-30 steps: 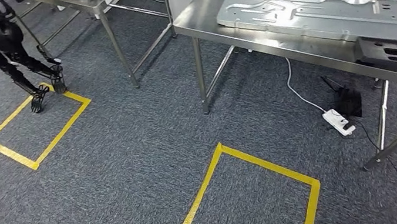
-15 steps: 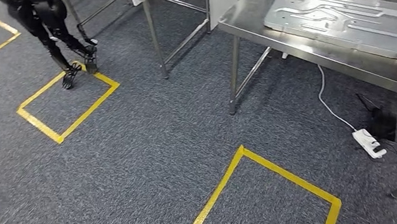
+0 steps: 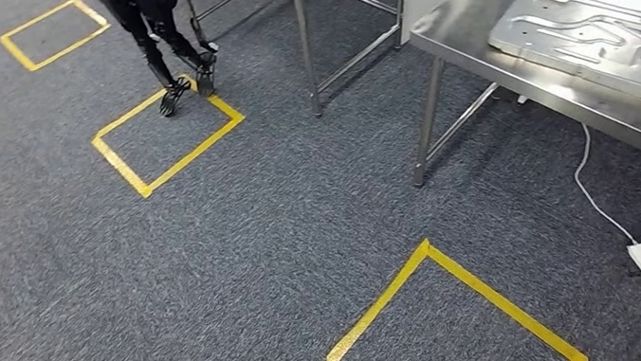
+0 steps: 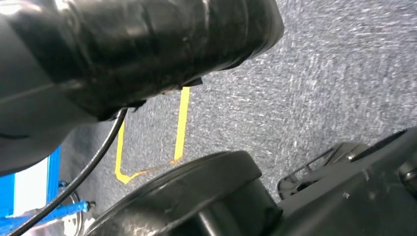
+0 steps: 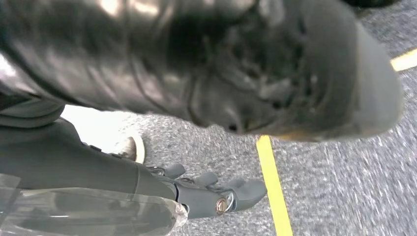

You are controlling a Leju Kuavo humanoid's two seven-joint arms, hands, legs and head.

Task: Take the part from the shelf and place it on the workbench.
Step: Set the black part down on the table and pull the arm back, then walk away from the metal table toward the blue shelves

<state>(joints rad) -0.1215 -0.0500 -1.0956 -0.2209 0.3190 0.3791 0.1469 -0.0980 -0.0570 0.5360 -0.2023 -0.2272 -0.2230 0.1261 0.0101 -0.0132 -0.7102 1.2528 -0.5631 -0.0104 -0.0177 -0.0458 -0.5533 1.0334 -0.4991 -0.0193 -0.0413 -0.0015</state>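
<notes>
On the floor the yellow tape square [image 3: 443, 320] has slid sideways as the robot turns, still walking, and its right hand [image 5: 216, 196] sits open, though I cannot tell how its other hand sits

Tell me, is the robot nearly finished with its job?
Not nearly. Nothing looks done: the right hand holds no part. Right now the robot is over carpet with yellow tape squares, beside a steel table. Fetching and placing the part remain.

Grey carpet [image 3: 217, 282], yellow tape squares [image 3: 166, 136]
</notes>
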